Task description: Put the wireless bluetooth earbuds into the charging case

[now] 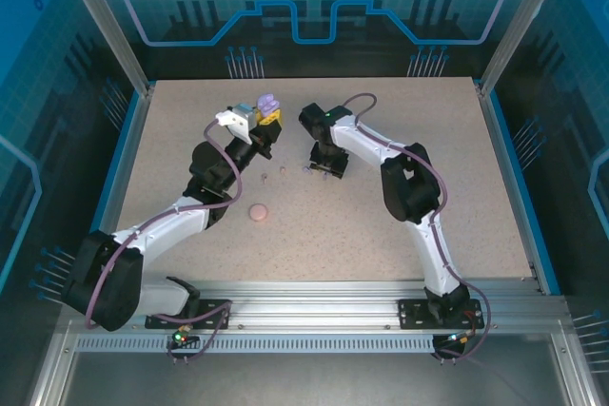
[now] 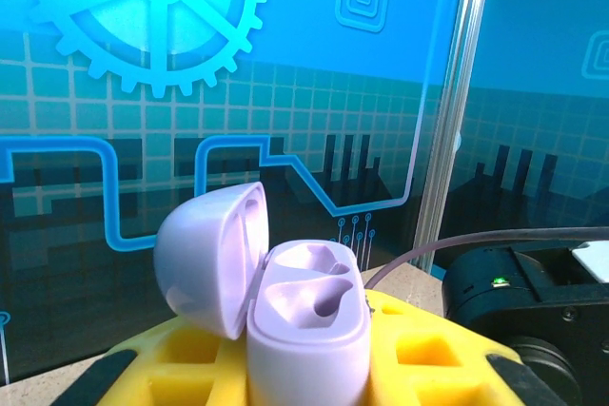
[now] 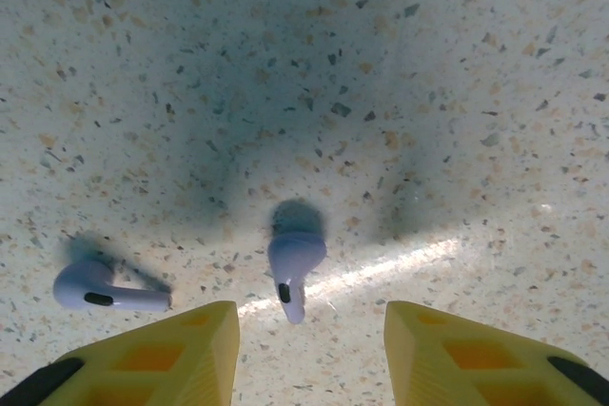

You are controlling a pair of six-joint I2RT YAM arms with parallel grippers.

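My left gripper (image 1: pixel 269 119) is raised at the back of the table, shut on a purple charging case (image 1: pixel 268 102). In the left wrist view the case (image 2: pixel 309 330) stands upright between my yellow fingers (image 2: pixel 428 358), its lid (image 2: pixel 209 259) swung open to the left and both sockets empty. My right gripper (image 1: pixel 324 166) points down at the tabletop and is open. In the right wrist view a purple earbud (image 3: pixel 295 259) lies on the table just ahead of the gap between the yellow fingertips (image 3: pixel 181 354), touching neither. A second purple earbud (image 3: pixel 90 287) lies to its left.
Two tiny pink earbuds (image 1: pixel 265 176) (image 1: pixel 283 170) lie between the grippers. A closed pink case (image 1: pixel 258 211) rests nearer the front. The right arm's black wrist (image 2: pixel 533 301) sits close to the right of the held case. Blue walls ring the speckled table (image 1: pixel 428 140).
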